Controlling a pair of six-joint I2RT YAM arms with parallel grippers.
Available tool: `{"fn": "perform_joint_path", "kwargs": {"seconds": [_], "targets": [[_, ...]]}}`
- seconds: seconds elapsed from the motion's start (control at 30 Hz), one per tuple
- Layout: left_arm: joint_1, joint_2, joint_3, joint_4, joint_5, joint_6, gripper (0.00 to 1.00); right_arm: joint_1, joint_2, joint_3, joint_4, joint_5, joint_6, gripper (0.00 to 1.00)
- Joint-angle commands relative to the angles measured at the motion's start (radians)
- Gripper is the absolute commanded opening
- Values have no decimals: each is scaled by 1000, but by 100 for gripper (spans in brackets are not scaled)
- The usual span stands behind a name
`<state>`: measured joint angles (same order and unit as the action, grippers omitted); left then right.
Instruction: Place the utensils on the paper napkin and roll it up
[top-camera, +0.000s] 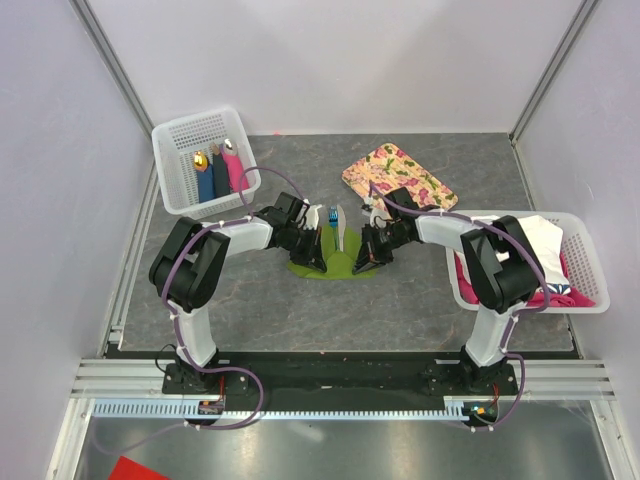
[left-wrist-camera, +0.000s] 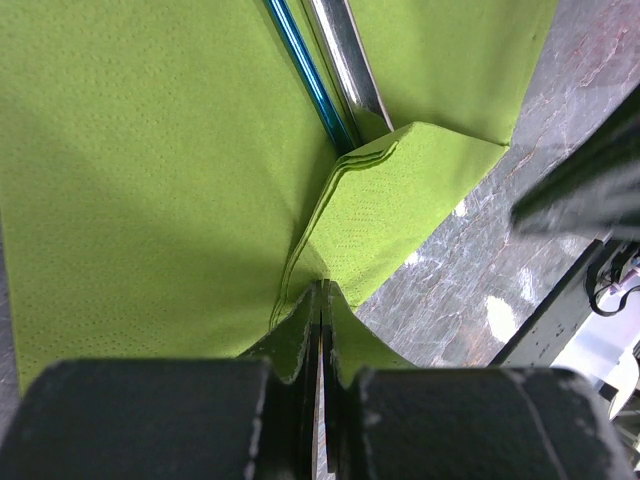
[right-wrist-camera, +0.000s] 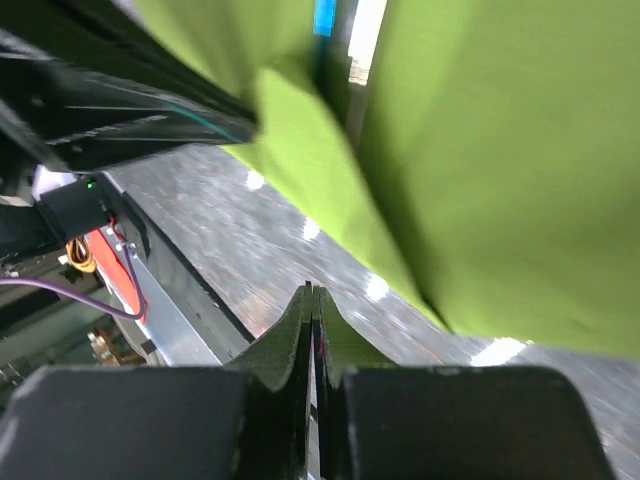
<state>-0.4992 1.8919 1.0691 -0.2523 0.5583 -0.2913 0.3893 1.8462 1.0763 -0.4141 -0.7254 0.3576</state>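
The olive-green paper napkin (top-camera: 335, 266) lies mid-table with its near edge folded over the lower ends of the utensils. The bright blue utensil (top-camera: 332, 215) and the silvery-white one (top-camera: 342, 228) stick out at its far end. In the left wrist view they lie side by side on the napkin (left-wrist-camera: 150, 180), the blue utensil (left-wrist-camera: 305, 80) left of the silver utensil (left-wrist-camera: 350, 65). My left gripper (left-wrist-camera: 320, 288) is shut on a folded napkin edge. My right gripper (right-wrist-camera: 312, 290) is shut over bare table, just apart from the napkin (right-wrist-camera: 500, 150).
A white basket (top-camera: 195, 122) at the back left holds dark blue and pink bundles. A floral tray (top-camera: 400, 178) lies at the back, right of centre. A white basket (top-camera: 560, 305) with white and pink cloths stands at the right. The left arm (right-wrist-camera: 120, 90) is close to my right gripper.
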Motion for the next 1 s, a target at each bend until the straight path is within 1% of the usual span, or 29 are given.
{"fn": "perform_joint_path", "kwargs": {"seconds": [0.0, 0.4, 0.5, 0.53, 0.6, 0.73, 0.97], "targets": [[8, 9, 8, -19, -40, 4, 4, 23, 8, 22, 77, -12, 49, 4], [8, -5, 3, -5, -5, -6, 5, 22, 113, 19, 90, 66, 46, 3], [14, -37, -20, 34, 52, -35, 10, 20, 120, 7, 89, 90, 53, 2], [13, -46, -23, 42, 66, -40, 14, 19, 120, 5, 87, 90, 53, 2], [13, -66, -31, 51, 109, -64, 17, 19, 119, -1, 86, 90, 55, 2], [4, -96, -35, 73, 134, -83, 22, 14, 116, -1, 75, 90, 47, 2], [1, -82, -58, 88, 134, -105, 20, 14, 125, 8, 74, 90, 47, 1]]}}
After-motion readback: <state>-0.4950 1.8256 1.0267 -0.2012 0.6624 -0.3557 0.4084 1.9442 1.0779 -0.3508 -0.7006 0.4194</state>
